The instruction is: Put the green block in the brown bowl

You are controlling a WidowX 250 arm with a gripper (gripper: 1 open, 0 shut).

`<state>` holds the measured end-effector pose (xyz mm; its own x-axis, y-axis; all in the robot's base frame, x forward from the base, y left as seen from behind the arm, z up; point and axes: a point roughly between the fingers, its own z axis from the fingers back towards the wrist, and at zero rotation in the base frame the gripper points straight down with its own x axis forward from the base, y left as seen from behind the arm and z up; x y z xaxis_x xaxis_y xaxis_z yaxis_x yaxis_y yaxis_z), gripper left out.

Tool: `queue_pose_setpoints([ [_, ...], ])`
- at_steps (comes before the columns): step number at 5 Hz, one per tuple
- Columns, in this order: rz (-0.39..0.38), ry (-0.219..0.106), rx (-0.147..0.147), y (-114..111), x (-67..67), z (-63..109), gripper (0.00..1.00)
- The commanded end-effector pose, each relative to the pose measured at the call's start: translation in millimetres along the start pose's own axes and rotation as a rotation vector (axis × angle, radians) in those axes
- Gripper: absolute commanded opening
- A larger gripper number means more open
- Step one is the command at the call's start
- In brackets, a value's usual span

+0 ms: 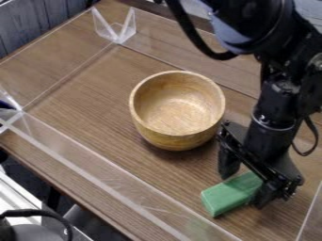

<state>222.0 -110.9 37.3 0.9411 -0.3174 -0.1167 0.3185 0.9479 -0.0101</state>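
The green block [227, 197] lies flat on the wooden table near the front right, partly tucked under my gripper [255, 177]. The gripper points straight down over the block's far end, its black jaws standing open, one finger [228, 160] on the bowl side and the other finger [280, 188] on the right. Whether the fingers touch the block I cannot tell. The brown bowl [178, 109], round, light wood and empty, stands just left of the gripper in the middle of the table.
Clear acrylic walls [75, 169] fence the table [88, 89] along the front and left, with a clear corner bracket [120, 28] at the back. The black arm [270, 47] rises over the right side. A black cable loops at the bottom left.
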Motion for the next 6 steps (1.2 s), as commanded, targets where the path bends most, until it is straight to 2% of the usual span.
queue_pose_setpoints([
  [1, 0.006, -0.039, -0.011, 1.7, 6.5, 5.1, 0.0],
  [2, 0.008, -0.042, -0.012, 2.5, 7.1, 4.2, 0.0],
  [3, 0.011, -0.06, -0.005, 5.1, 6.8, 15.0, 0.0],
  [5, 0.019, -0.115, 0.013, 13.9, 5.6, 48.6, 0.0],
  [6, 0.024, -0.148, 0.022, 21.3, 5.1, 76.1, 0.0],
])
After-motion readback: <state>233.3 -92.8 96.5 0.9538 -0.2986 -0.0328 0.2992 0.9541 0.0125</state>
